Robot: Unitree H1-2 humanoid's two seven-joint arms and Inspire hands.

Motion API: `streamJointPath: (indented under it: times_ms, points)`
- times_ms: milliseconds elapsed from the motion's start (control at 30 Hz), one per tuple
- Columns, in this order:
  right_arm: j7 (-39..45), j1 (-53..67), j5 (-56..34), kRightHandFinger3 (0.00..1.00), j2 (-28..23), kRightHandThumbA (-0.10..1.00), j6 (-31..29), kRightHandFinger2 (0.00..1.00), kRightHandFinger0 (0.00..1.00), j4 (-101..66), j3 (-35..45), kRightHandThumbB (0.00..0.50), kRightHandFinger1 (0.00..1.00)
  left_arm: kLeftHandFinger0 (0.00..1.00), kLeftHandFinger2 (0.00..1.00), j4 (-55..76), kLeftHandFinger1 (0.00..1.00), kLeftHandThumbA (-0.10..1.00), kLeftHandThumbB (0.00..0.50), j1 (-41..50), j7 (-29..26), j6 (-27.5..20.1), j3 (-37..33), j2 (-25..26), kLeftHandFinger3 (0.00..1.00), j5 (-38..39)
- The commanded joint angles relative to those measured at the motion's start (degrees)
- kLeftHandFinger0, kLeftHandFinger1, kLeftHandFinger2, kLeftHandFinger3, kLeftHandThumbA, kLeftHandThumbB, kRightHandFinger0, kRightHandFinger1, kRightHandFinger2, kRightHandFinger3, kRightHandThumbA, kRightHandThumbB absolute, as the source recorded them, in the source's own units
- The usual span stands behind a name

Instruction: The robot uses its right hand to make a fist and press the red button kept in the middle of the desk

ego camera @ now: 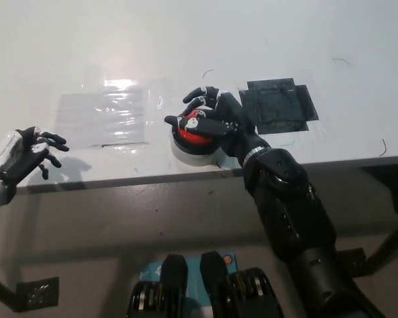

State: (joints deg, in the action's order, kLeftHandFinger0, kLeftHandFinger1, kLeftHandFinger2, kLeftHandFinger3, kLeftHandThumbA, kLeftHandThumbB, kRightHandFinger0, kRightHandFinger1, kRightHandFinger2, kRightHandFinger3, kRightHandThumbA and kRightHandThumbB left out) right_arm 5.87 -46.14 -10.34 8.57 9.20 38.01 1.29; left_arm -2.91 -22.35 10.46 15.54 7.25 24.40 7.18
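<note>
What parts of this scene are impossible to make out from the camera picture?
- Head view: most of the red button is covered by the right hand; whether it is pressed down cannot be told.
- Head view: the right hand's fingers are curled, but a full fist cannot be confirmed.
- Head view: the left hand, resting at the desk edge, has its arm cut off by the picture's left edge.
- Head view: glare blurs the clear tape patch.

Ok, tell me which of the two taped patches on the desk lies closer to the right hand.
The black taped patch, just right of the right hand over the red button. The clear shiny patch lies farther off, toward the resting left hand.
</note>
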Motion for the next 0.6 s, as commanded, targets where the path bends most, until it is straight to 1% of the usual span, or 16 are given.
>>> streamJointPath:
  times_ms: [0, 33, 67, 133, 167, 200, 233, 267, 300, 400, 567]
  points:
    - [-1.22, 1.3, -0.41, 0.35, -0.32, 1.0, 3.73, 0.23, 0.0, 1.54, 1.12, 0.244, 0.0, 0.22, 0.47, 0.4, 0.33, 0.48, 0.0, -2.55, 0.96, -0.18, 0.42, 2.29, 0.6, -0.19]
    - [-0.98, 1.62, -0.59, 0.35, -0.51, 1.0, 3.61, 0.23, 0.0, 1.82, 1.33, 0.242, 0.0, 0.21, 0.46, 0.14, 0.32, 0.48, 0.0, -2.61, 0.98, -0.55, 0.37, 2.31, 0.6, -0.32]
    - [-1.15, 1.9, -0.76, 0.35, -0.5, 1.0, 3.89, 0.23, 0.0, 1.74, 1.61, 0.259, 0.0, 0.2, 0.46, 0.33, 0.32, 0.48, 0.0, -2.61, 0.98, -0.19, 0.38, 2.3, 0.6, -0.29]
    - [-1.02, 2.0, -0.88, 0.35, -0.52, 1.0, 3.89, 0.22, 0.0, 2.1, 1.91, 0.262, 0.0, 0.21, 0.47, 0.23, 0.33, 0.47, 0.0, -2.64, 1.0, -0.33, 0.47, 2.2, 0.6, -0.27]
    - [-1.2, 2.28, -0.59, 0.35, -0.53, 1.0, 4.07, 0.22, 0.0, 1.84, 1.82, 0.261, 0.0, 0.23, 0.47, 0.12, 0.34, 0.48, 0.0, -2.66, 1.05, -0.49, 0.31, 2.32, 0.6, -0.61]
    - [-1.34, 2.57, -0.28, 0.35, -0.48, 1.0, 4.58, 0.23, 0.0, 1.3, 1.64, 0.255, 0.0, 0.24, 0.48, 0.0, 0.34, 0.48, 0.0, -2.66, 1.25, -0.6, 0.39, 2.34, 0.6, -0.43]
    - [-0.99, 2.58, -0.06, 0.38, -0.62, 1.0, 4.13, 0.23, 0.0, 1.89, 1.39, 0.275, 0.0, 0.24, 0.48, 0.1, 0.34, 0.48, 0.0, -2.64, 1.23, -0.49, 0.43, 2.31, 0.6, -0.42]
    - [-0.84, 2.59, 0.04, 0.38, -0.67, 1.0, 3.94, 0.23, 0.0, 2.14, 1.29, 0.276, 0.0, 0.23, 0.48, 0.15, 0.34, 0.48, 0.0, -2.63, 1.24, -0.45, 0.45, 2.29, 0.6, -0.43]
    - [-0.88, 2.65, 0.13, 0.39, -0.68, 1.0, 3.94, 0.25, 0.0, 2.2, 1.22, 0.281, 0.0, 0.2, 0.45, 0.14, 0.32, 0.47, 0.0, -2.64, 1.2, -0.34, 0.59, 2.19, 0.58, -0.25]
    - [-0.83, 2.88, -0.01, 0.4, -0.55, 1.0, 4.06, 0.25, 0.0, 2.86, 1.28, 0.279, 0.0, 0.19, 0.45, 0.4, 0.32, 0.47, 0.0, -2.59, 1.09, -0.44, 0.52, 2.18, 0.58, -0.48]
    - [-1.0, 2.78, -0.02, 0.42, -0.54, 1.0, 4.51, 0.27, 0.0, 2.89, 1.33, 0.306, 0.0, 0.18, 0.43, 0.45, 0.31, 0.47, 0.0, -2.57, 0.99, -0.36, 0.66, 2.07, 0.57, -0.45]
